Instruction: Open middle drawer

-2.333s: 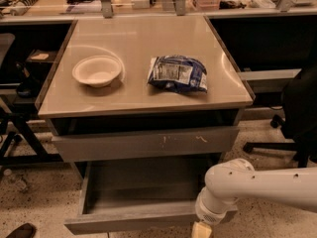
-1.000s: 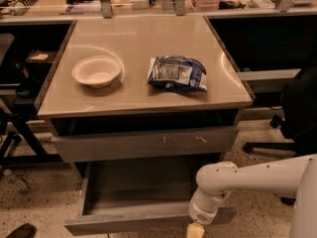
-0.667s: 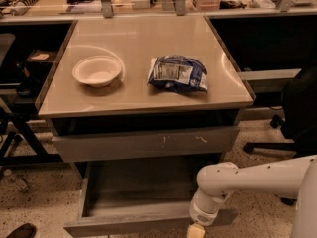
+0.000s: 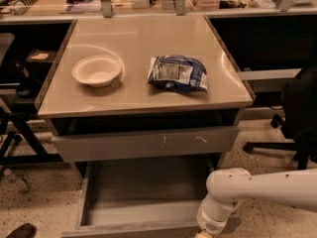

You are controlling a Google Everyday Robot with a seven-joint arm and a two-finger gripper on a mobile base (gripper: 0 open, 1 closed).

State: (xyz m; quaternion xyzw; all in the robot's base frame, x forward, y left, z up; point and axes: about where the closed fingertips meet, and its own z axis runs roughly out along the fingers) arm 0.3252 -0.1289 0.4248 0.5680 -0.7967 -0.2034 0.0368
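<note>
drawer: middle drawer (image 4: 143, 195) open | end effector (image 4: 203, 234) at its front-right corner

**Lost at the Picture's Edges**

The gripper (image 4: 203, 234) sits at the very bottom edge, at the right front corner of the pulled-out middle drawer (image 4: 129, 229), and the edge cuts nearly all of it away. The arm (image 4: 262, 186) runs out past the right edge. The bottom edge trims the drawer's front, and the arm covers its right end. The chair (image 4: 298, 114) is cut off on the right. The print on the bag (image 4: 177, 73) is too small to read.
</note>
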